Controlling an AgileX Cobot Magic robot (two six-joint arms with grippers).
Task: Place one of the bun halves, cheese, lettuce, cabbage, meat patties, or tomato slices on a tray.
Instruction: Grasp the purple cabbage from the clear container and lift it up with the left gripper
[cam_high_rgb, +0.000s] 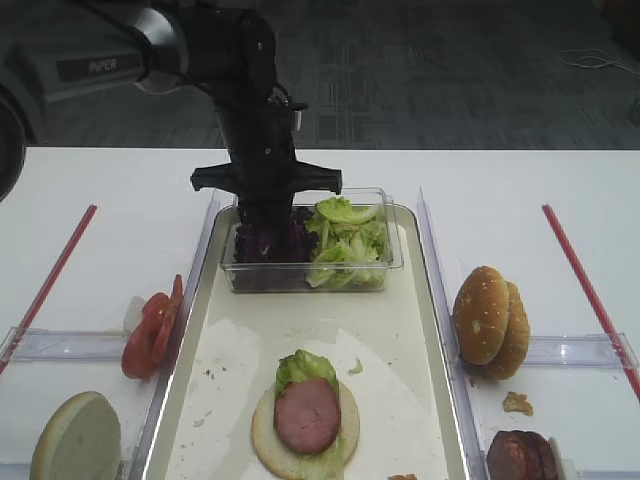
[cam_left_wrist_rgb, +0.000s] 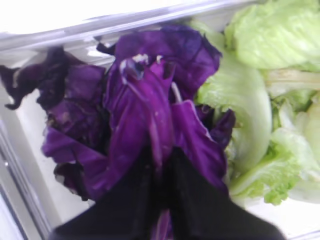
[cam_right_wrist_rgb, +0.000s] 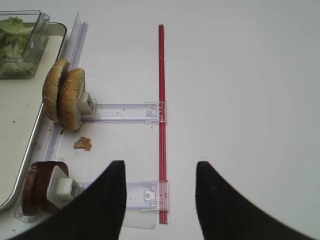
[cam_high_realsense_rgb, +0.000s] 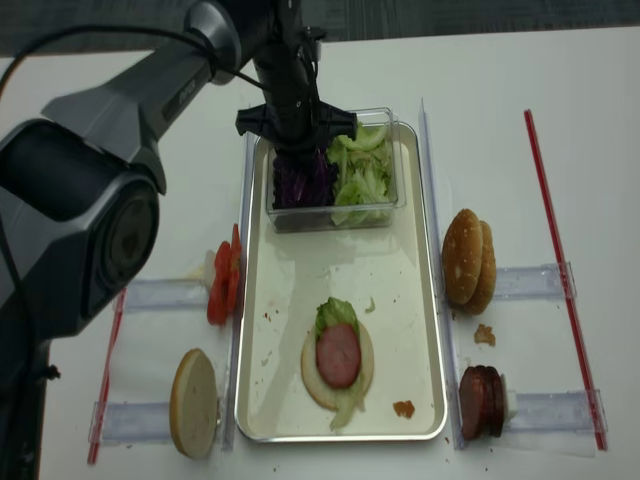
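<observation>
Left jaws clamped on deep purple shredded cabbage (cam_left_wrist_rgb: 150, 120) inside the small clear plastic box (cam_high_rgb: 385, 262) at the far end of the long silver-rimmed tray (cam_high_rgb: 425, 400).
Only the left wrist view shows that pinch; overhead, the left gripper (cam_high_realsense_rgb: 296, 150) hides it. Right gripper (cam_right_wrist_rgb: 160, 200) jaws apart over bare white surface (cam_right_wrist_rgb: 240, 75). Counts: two speckled buns (cam_high_realsense_rgb: 470, 260) on the right, one bun half (cam_high_realsense_rgb: 194, 402) near left.

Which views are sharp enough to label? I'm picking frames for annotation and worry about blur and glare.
Left wrist: very close, soft focus; the cabbage fills it, the clear box rim is washed out by glare. Right wrist: crisp; the bun halves are clear, the table is bright. First exterior high: slightly soft, top dark. Realsense: even light, sharp on the tray.
</observation>
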